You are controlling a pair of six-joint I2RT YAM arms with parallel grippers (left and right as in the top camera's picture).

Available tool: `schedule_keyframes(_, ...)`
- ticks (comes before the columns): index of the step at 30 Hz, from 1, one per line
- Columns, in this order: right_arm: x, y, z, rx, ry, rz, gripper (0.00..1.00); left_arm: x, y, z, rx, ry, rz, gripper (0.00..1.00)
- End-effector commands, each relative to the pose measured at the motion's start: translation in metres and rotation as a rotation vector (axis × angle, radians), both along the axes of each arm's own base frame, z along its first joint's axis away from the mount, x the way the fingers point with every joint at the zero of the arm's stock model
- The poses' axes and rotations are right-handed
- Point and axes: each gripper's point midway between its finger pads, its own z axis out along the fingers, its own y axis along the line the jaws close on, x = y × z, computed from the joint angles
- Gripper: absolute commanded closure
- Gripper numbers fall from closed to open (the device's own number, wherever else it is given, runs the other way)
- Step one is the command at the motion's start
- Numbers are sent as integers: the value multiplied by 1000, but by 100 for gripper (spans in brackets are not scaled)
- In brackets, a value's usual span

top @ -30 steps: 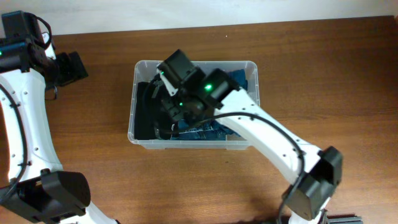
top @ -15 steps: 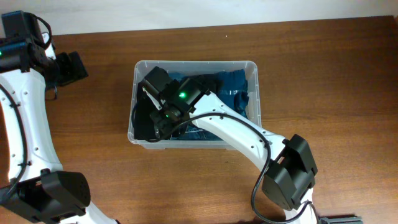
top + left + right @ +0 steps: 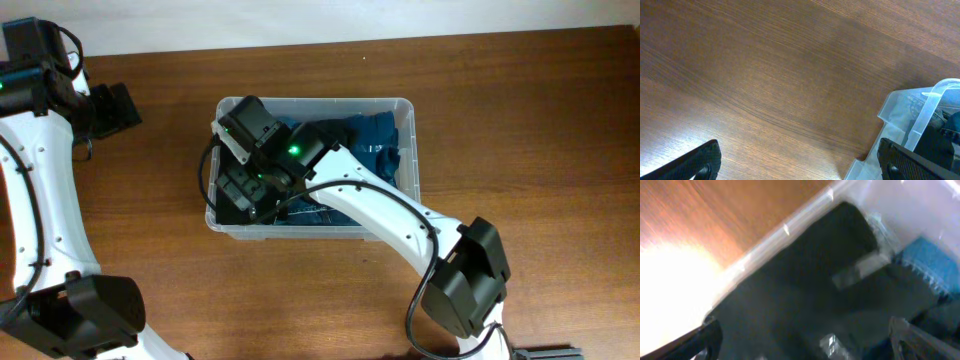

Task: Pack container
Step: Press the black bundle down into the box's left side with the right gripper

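Brown wood-grain table (image 3: 540, 150), pale backdrop (image 3: 300, 15)

From overhead, the right arm (image 3: 370, 205) lies across the container (image 3: 412, 150) and hides much of its blue contents (image 3: 378, 150). The right gripper (image 3: 240, 188) merges with a black mass (image 3: 805, 295) under it, so its jaws cannot be made out there. The right wrist view is badly blurred. The black mass cannot be identified, and glare washes out the bench (image 3: 675, 280). In the left wrist view, the bottom edge cuts off the left gripper (image 3: 800, 162), and the right edge crops the container to one corner. The left arm (image 3: 40, 190) runs off the overhead picture's left edge.
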Motion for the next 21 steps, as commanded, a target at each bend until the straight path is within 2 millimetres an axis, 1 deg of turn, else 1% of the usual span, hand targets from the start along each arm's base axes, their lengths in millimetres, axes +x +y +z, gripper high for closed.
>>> schedule_keyframes(1,1,5,23,21,-75,53,2,0,-1,6,-5,-18,3,1)
schedule_keyframes(4,1,6,16,7,-81,77,2,0,-1,6,-5,-17,3,1)
schedule_keyframes(7,1,8,-3,-36,-78,135,2,0,-1,6,-5,-18,3,0)
schedule_keyframes(9,2,10,-23,-67,-57,149,2,0,-1,6,-5,-18,3,1)
schedule_keyframes(11,3,10,-39,-88,-35,152,2,0,-1,6,-5,-18,3,1)
schedule_keyframes(12,3,10,-59,-115,-5,154,2,0,-1,6,-5,-18,2,1)
schedule_keyframes(14,-1,10,-81,-143,36,169,2,0,-1,6,-5,-18,3,0)
schedule_keyframes(15,-3,9,-96,-163,64,176,2,0,-1,6,-5,-18,3,1)
schedule_keyframes(17,-7,4,-119,-203,109,177,2,0,-1,6,-5,-18,3,1)
schedule_keyframes(19,-12,-3,-137,-244,153,177,2,0,-1,6,-5,-17,3,1)
schedule_keyframes(21,-17,-9,-141,-268,176,177,1,0,-1,6,-5,-18,3,1)
